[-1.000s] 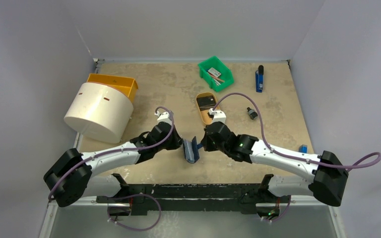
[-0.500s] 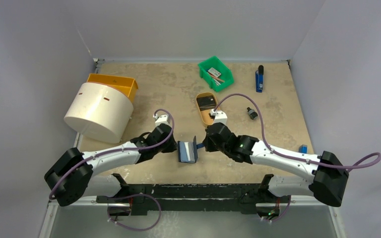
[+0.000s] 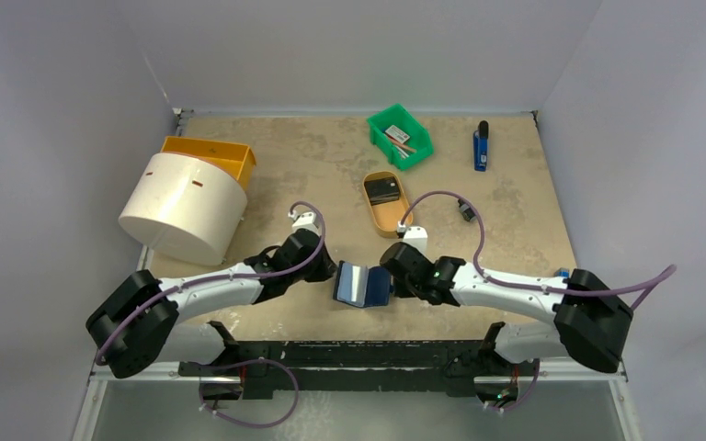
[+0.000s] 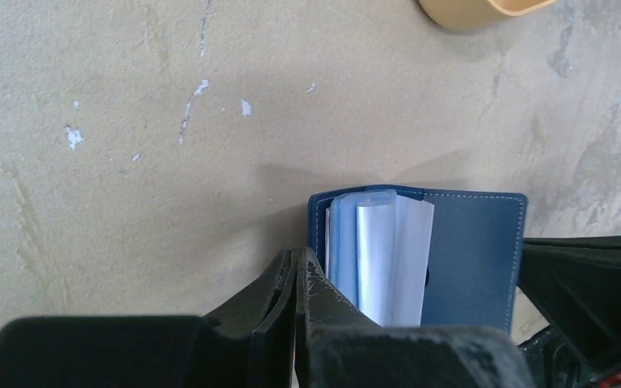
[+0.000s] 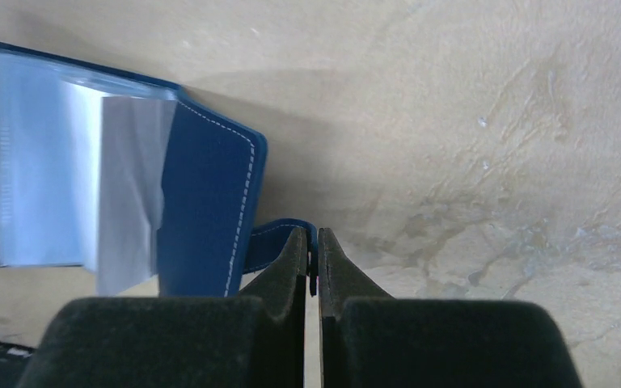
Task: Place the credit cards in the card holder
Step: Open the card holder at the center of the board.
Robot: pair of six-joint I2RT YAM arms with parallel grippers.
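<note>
The navy-blue card holder (image 3: 361, 286) lies open near the front of the table, its pale clear sleeves (image 4: 380, 250) facing up. My right gripper (image 3: 392, 278) is at its right side, shut on the holder's snap tab (image 5: 279, 234). My left gripper (image 3: 330, 275) is shut at the holder's left edge (image 4: 315, 218), and nothing shows between its fingers. In the right wrist view the blue cover (image 5: 206, 202) lies left of my fingertips (image 5: 311, 238). Small flat pieces in the green bin (image 3: 400, 136) at the back may be the credit cards; they are too small to tell.
A tan oval tray (image 3: 391, 219) with a black block (image 3: 384, 189) sits just behind the right gripper. A large white cylinder (image 3: 184, 207) and an orange bin (image 3: 211, 154) stand at the left. A blue tool (image 3: 481, 147) and a small black part (image 3: 465, 211) lie at the right.
The card holder stood on edge, half folded, between the grippers; it now lies flat and open. The right arm dropped lower and nearer, pulling the tab rightward. The left gripper barely moved.
</note>
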